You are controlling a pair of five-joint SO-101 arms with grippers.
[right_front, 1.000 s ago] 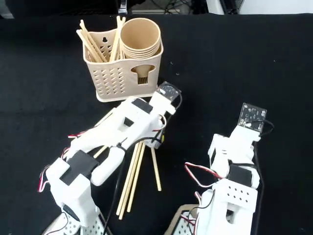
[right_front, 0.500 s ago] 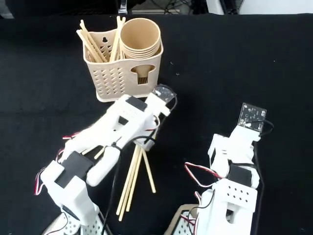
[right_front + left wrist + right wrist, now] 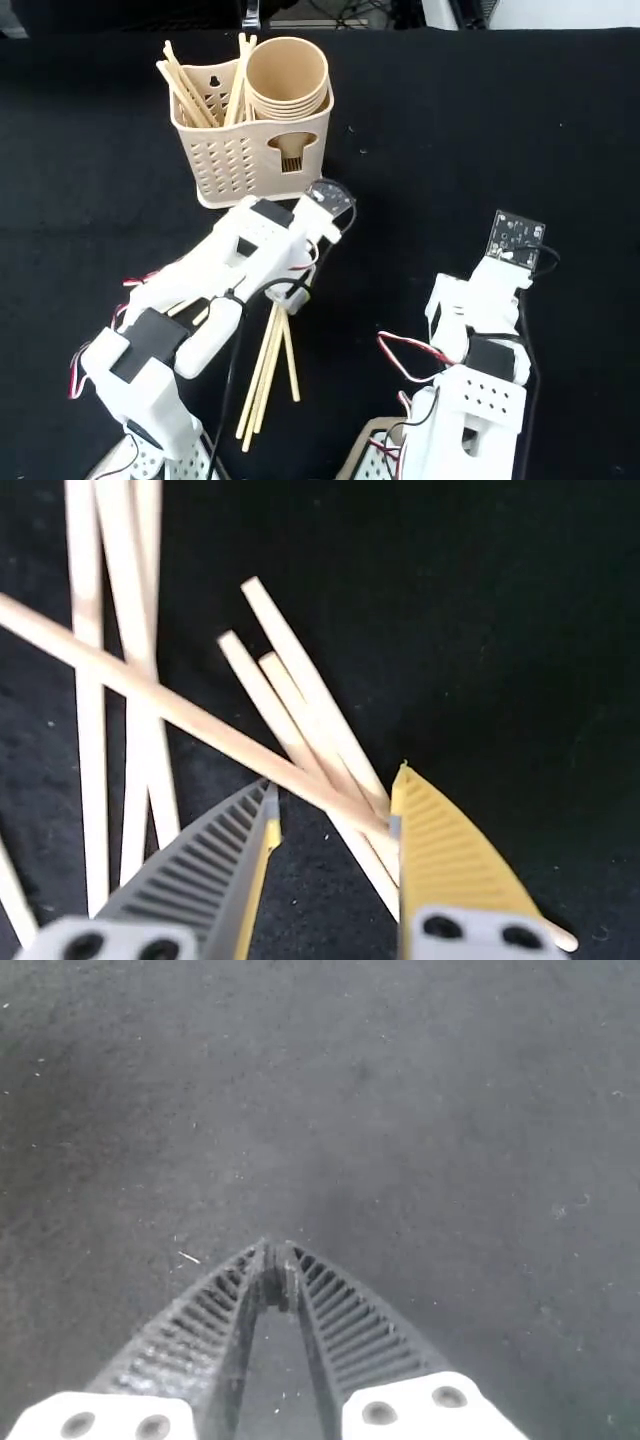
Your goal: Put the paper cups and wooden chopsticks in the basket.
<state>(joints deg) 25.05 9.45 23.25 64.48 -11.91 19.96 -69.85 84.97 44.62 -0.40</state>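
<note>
A beige slotted basket (image 3: 235,160) stands at the back left, holding a stack of paper cups (image 3: 287,75) and several wooden chopsticks (image 3: 185,85). More wooden chopsticks (image 3: 265,370) lie in a loose bundle on the black table in front of it. My left gripper (image 3: 291,296) hangs low over the top of that bundle. It is open (image 3: 333,785), with several chopsticks (image 3: 300,740) between its fingers and one slanted stick resting against the yellow finger (image 3: 440,850). My right gripper (image 3: 275,1252) is shut on nothing over bare black cloth.
The right arm (image 3: 480,320) sits folded at the front right, away from the chopsticks. Black cloth covers the whole table (image 3: 480,120); its right half and back right hold nothing. The left arm's body covers part of the bundle.
My left gripper has shifted a little left over the bundle. The chopstick that lay apart on the right has been pushed in against the others. The right arm has stayed still.
</note>
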